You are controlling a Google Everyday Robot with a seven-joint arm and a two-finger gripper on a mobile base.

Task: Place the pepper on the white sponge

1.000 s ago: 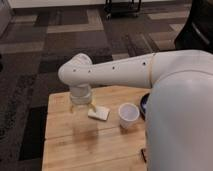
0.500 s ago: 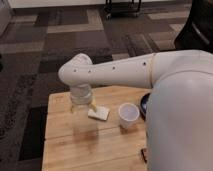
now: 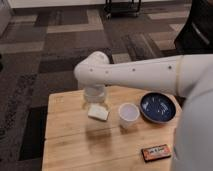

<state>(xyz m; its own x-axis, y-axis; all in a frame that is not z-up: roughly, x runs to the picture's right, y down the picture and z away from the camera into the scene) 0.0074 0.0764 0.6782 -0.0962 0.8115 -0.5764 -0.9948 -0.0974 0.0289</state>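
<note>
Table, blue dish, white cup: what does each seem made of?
Light wooden table: wood, matte, plank seams visible. Dark blue round dish: perhaps glazed ceramic, it glints. White round cup: probably plastic, smooth, dull. The gripper hangs well above the flat cream-white sponge.

White sponge [image 3: 98, 112]: small cream-white rectangular pad with rounded corners, lying flat on the wooden surface [image 3: 70, 145], well below the claw [image 3: 95, 94].
</note>
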